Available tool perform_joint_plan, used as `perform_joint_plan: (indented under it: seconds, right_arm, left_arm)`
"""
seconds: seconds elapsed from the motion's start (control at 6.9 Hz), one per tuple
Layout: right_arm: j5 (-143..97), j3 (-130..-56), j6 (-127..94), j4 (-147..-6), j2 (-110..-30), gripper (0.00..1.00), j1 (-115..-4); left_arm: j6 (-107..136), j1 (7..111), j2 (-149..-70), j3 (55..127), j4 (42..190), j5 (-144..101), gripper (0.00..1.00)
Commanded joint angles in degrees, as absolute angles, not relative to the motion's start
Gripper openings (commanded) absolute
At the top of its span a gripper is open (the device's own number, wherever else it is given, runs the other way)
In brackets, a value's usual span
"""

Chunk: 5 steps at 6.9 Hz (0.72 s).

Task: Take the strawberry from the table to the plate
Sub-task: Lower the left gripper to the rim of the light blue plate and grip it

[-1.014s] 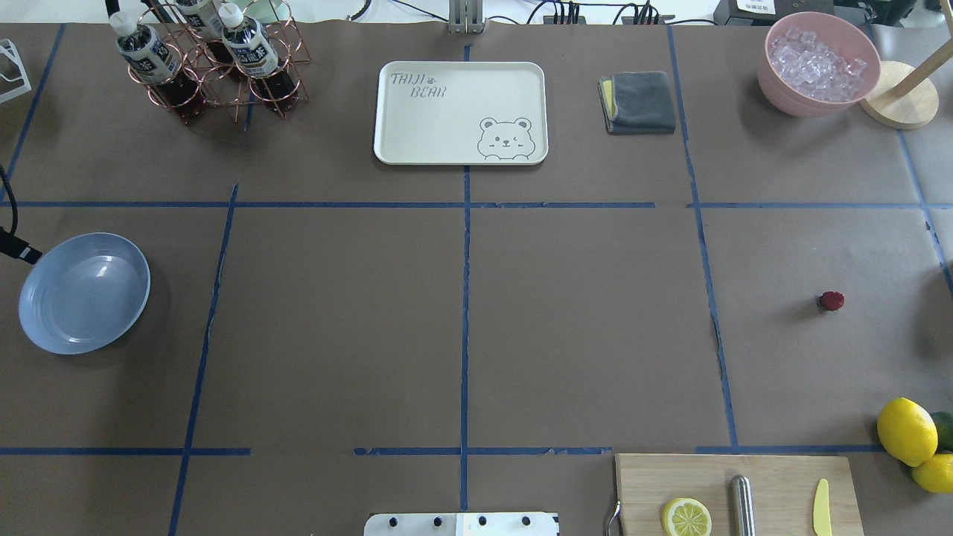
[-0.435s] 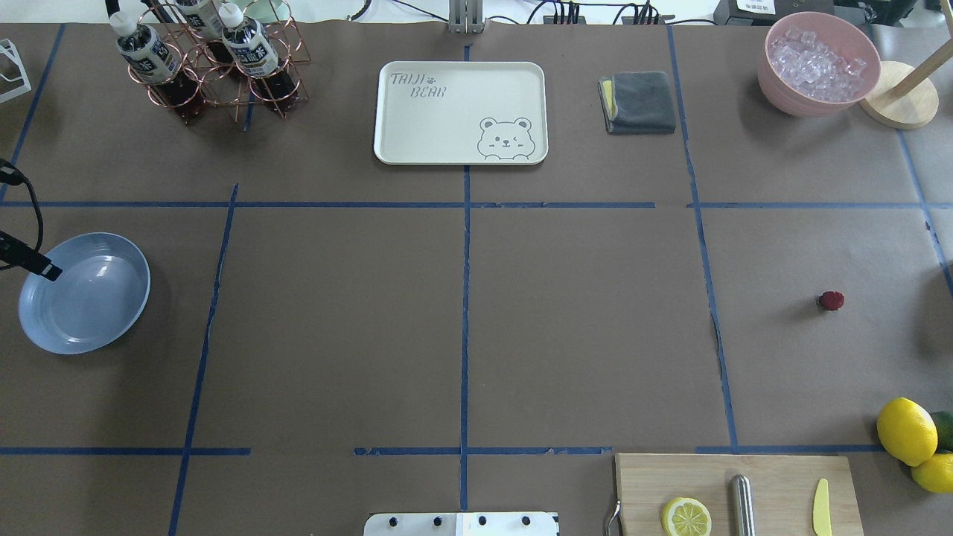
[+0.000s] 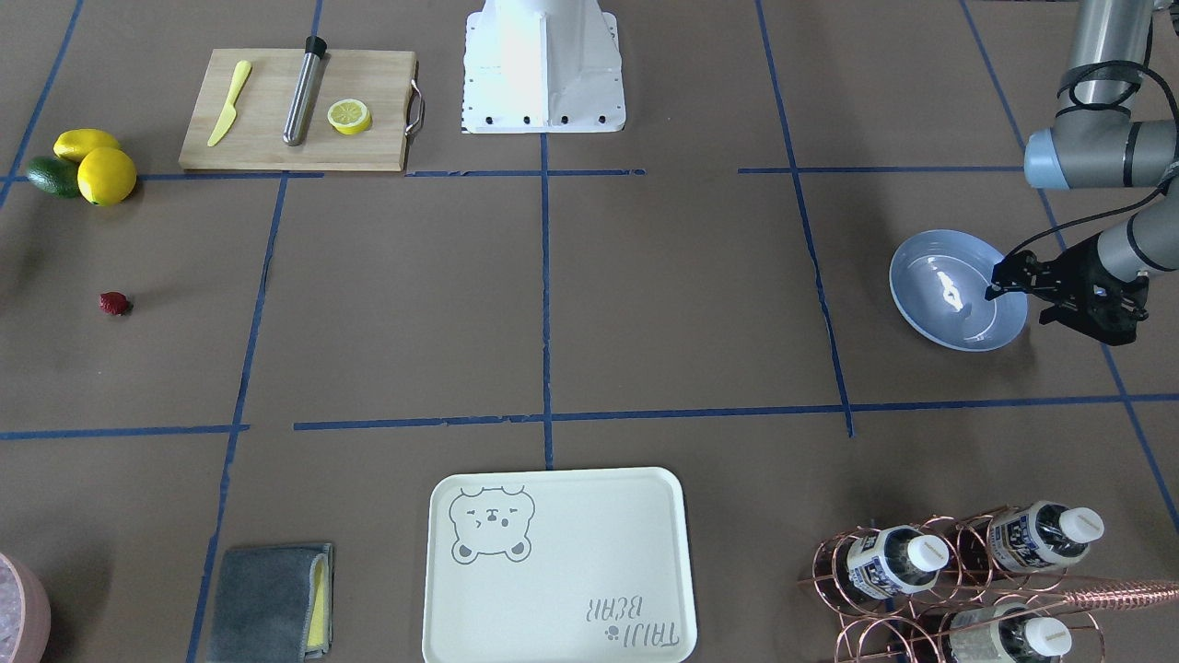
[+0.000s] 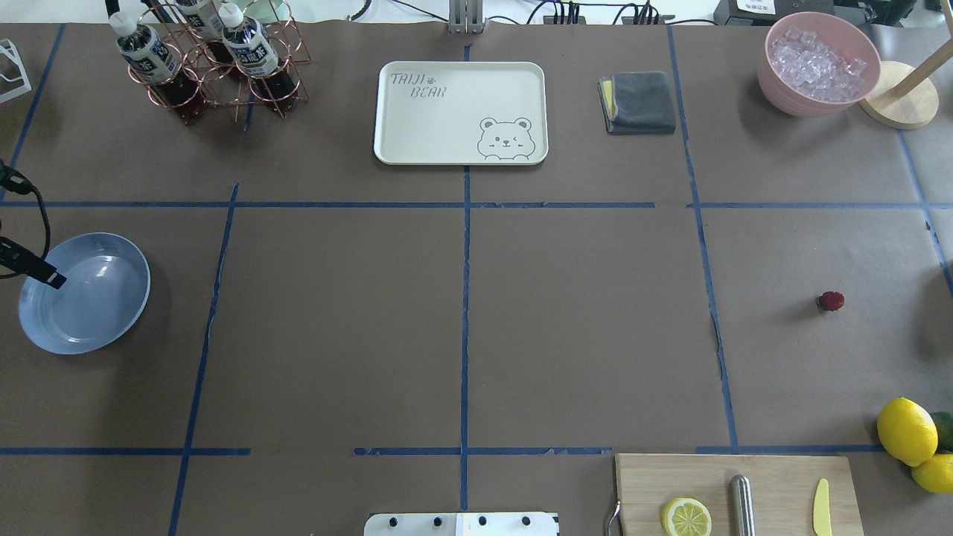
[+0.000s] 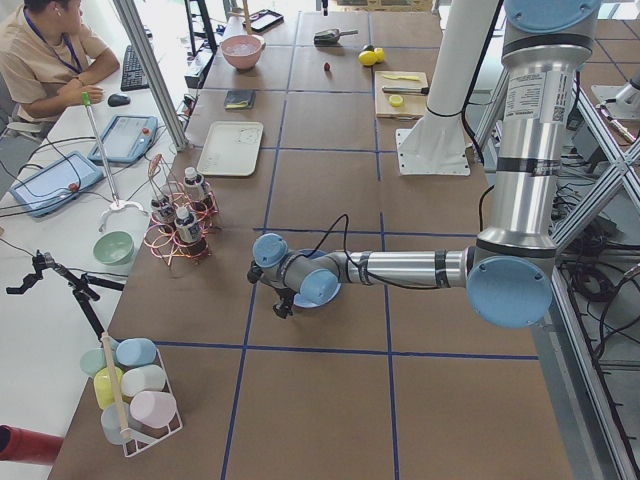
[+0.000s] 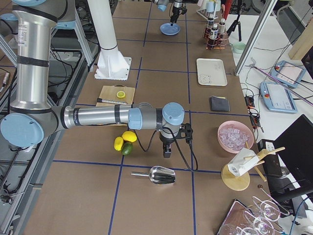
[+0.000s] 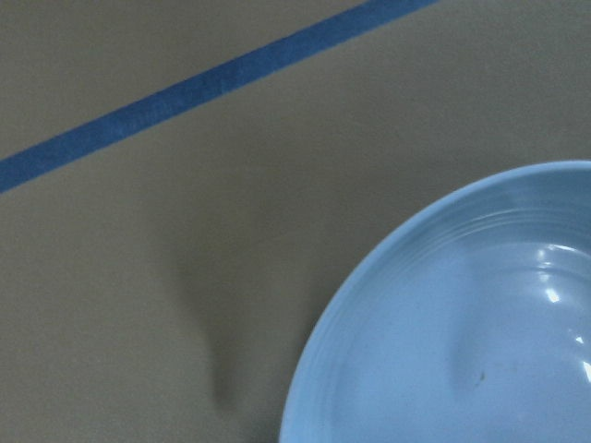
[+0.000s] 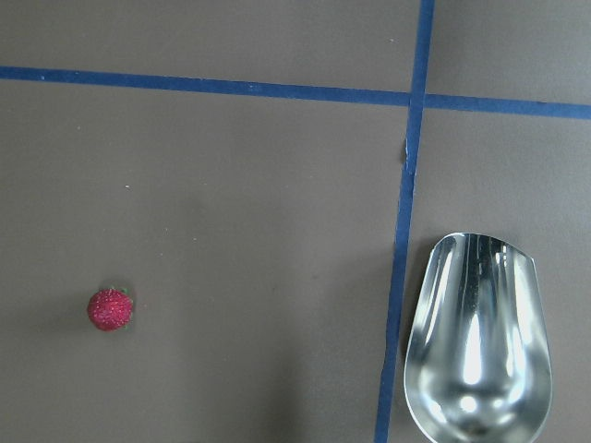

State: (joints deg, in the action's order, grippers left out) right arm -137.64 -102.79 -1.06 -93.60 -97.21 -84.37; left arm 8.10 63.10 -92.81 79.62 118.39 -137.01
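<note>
The strawberry (image 4: 831,301) lies alone on the brown table (image 4: 581,327) at the right; it also shows in the front view (image 3: 114,303) and low on the left of the right wrist view (image 8: 110,309). At the far left sits the light-blue plate (image 4: 89,313), also seen as plate (image 3: 949,304) and plate (image 7: 480,360). My left gripper (image 4: 53,280) hangs over the plate's outer rim and is still open with nothing in it (image 3: 997,284). My right gripper (image 6: 167,152) is open.
A metal scoop (image 8: 476,337) lies right of the strawberry. Lemons (image 4: 906,430) and a cutting board (image 4: 737,491) with a lemon half sit at the near right. A cream tray (image 4: 460,112), grey cloth (image 4: 640,102), ice bowl (image 4: 817,63) and bottle rack (image 4: 212,63) line the far side.
My left gripper has moved from the plate's outer edge further in over the plate. The strawberry has not moved.
</note>
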Motion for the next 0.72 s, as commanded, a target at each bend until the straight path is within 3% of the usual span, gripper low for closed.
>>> perform_joint_plan:
  seconds: [0.0,0.14,0.29,0.43,0.58]
  right_arm:
    - [-137.64,-102.83,-1.05,-93.6,-97.21,1.0,-84.38]
    - [-137.64,-102.83,-1.05,-93.6,-97.21,1.0,-84.38]
    - [-137.64,-102.83,-1.05,-93.6,-97.21,1.0,-84.38]
    - [-137.64,-102.92,-1.05,-93.6,-97.21,1.0,-84.38]
    - [-137.64,-102.92,-1.05,-93.6,-97.21,1.0,-84.38]
  left_arm:
    - [8.09,62.84,-92.99,78.67,118.39,-136.93,0.86]
    - [8.17,62.75,-93.08,78.66,118.39,-136.93,0.75]
    - [8.26,62.75,-93.16,78.75,118.21,-136.93,0.29]
    - [8.17,62.75,-93.08,78.84,118.21,-136.93,0.0]
    - [8.43,62.75,-92.9,79.88,118.21,-137.02,0.0]
